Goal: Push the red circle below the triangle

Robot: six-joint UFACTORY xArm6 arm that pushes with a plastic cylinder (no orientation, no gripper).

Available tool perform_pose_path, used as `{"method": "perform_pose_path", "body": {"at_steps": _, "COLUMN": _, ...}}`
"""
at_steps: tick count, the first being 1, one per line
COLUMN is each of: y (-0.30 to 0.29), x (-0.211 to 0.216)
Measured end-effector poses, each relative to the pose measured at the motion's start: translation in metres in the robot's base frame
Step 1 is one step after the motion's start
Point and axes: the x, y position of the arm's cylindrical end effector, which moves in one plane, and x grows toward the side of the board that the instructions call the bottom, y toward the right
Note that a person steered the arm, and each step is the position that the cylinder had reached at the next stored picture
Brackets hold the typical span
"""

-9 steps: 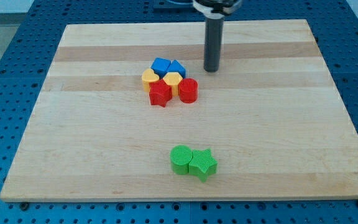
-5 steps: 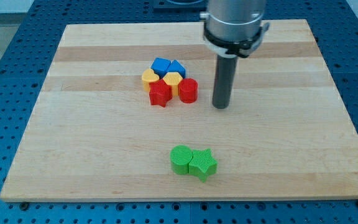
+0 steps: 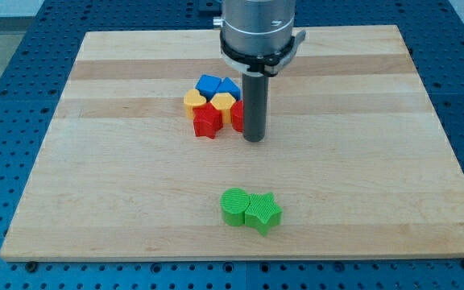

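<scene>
Tip position at block cluster
My tip (image 3: 254, 138) stands against the red circle (image 3: 238, 117) (mostly hidden), below the blue triangle (image 3: 229, 86); no jaws fitted.

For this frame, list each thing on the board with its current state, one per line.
my tip: down on the board, at the red circle's lower right, in front of it
red circle: mostly hidden behind the rod
red star: flat, in the cluster
yellow blocks: in the cluster
blue blocks: at the cluster's top
green circle: touching the green star
</scene>
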Motion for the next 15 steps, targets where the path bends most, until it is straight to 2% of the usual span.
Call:
{"method": "perform_pose_path", "body": {"at_steps": 3, "y": 0.039, "x": 0.012}}
{"method": "perform_pose_path", "body": {"at_steps": 5, "y": 0.039, "x": -0.009}}
{"method": "perform_pose_path", "body": {"at_steps": 11, "y": 0.005, "x": -0.018}}
{"method": "perform_pose_path", "body": {"at_steps": 13, "y": 0.005, "x": 0.008}}
{"method": "perform_pose_path", "body": {"at_steps": 15, "y": -0.007, "x": 0.011}}
